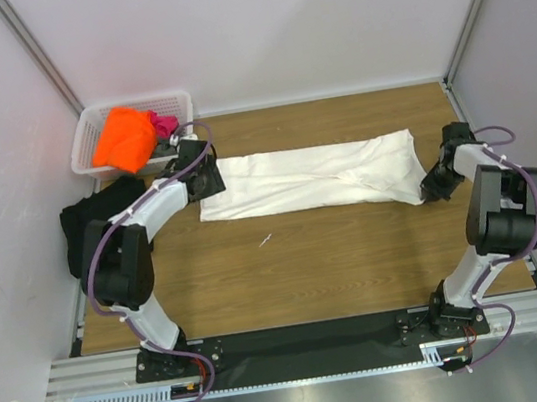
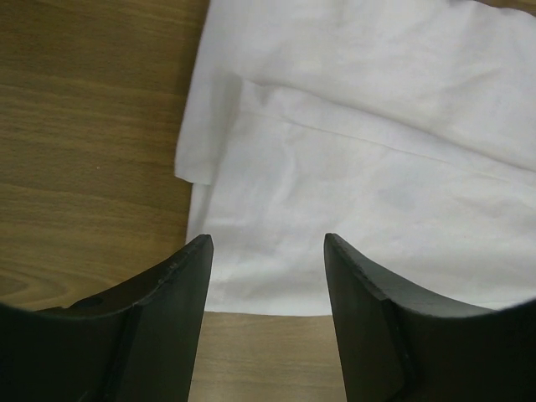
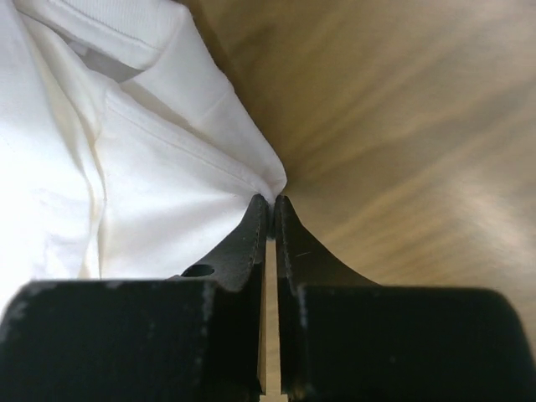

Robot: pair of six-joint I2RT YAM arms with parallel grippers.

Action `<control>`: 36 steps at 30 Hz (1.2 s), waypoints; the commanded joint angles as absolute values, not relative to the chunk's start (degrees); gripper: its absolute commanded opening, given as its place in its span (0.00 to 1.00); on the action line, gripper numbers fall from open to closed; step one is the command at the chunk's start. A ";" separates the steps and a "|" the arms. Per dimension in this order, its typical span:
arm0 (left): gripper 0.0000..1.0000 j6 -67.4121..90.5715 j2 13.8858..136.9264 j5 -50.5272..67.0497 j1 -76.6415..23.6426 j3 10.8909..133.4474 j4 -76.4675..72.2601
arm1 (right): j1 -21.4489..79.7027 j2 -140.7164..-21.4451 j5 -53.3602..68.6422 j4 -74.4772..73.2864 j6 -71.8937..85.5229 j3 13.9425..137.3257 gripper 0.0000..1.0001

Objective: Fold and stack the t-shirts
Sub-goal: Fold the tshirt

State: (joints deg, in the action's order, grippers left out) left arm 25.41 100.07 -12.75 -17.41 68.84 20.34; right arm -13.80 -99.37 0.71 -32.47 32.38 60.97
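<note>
Tee [image 1: 316,179], long strip near far edge. Right claw [image 3: 272,199] pinched on right corner (anchor, likely); left claw [image 2: 268,251] wide above left end, poised to grab.

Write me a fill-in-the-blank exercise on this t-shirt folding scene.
1. The left end effector hovers over the white t-shirt with its jaws ___.
2. The right end effector is ___ on a corner of that shirt.
3. The orange t-shirt lies in the white lattice ___.
4. The black t-shirt lies beside the ___ arm.
Missing words: open; shut; basket; left.
</note>
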 commanded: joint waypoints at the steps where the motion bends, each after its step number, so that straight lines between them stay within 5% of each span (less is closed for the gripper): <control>1: 0.62 25.22 97.82 -12.04 -17.84 69.26 20.48 | -16.34 -95.19 -4.04 -36.30 30.15 59.59 0.00; 26: 0.47 23.99 114.34 -12.74 -17.93 84.64 23.11 | -19.42 -97.21 1.67 -35.60 24.78 65.22 0.00; 36: 0.25 23.64 116.63 -15.55 -17.84 86.48 22.06 | -19.42 -96.94 1.49 -36.12 24.35 65.48 0.00</control>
State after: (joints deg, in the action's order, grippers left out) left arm 24.03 116.07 -13.17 -17.58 83.68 23.24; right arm -19.16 -98.26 0.97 -36.12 24.77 64.38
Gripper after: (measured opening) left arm 0.283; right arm 0.029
